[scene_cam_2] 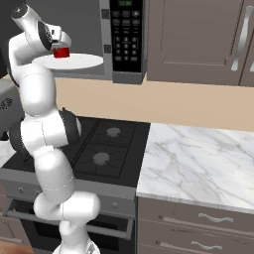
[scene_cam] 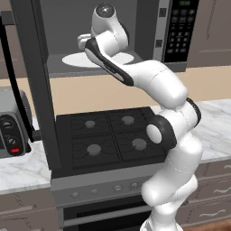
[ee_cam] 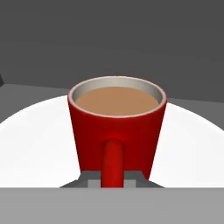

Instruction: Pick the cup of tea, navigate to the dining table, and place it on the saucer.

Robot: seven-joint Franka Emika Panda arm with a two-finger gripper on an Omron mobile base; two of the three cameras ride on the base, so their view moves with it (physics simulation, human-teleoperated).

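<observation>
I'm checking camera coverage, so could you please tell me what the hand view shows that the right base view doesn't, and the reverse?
Hand view alone: the tea's brown surface inside the cup and the handle between the shut claw tips. Right base view alone: the keypad, stove, marble counter and cabinets. Both: the red cup on the white turntable.

We are looking at a kitchen: stove (scene_cam: 110, 135) at centre, microwave (scene_cam_2: 111, 37) at upper left, marble counter (scene_cam_2: 198, 163) at right.

1 red cup of tea (ee_cam: 117, 127) on 1 white round plate (scene_cam_2: 74, 61), upper left of the right base view. 1 microwave (scene_cam_2: 124, 39), 1 stove (scene_cam: 108, 135) with 4 burners, 1 toaster (scene_cam: 11, 128) at left edge.
</observation>
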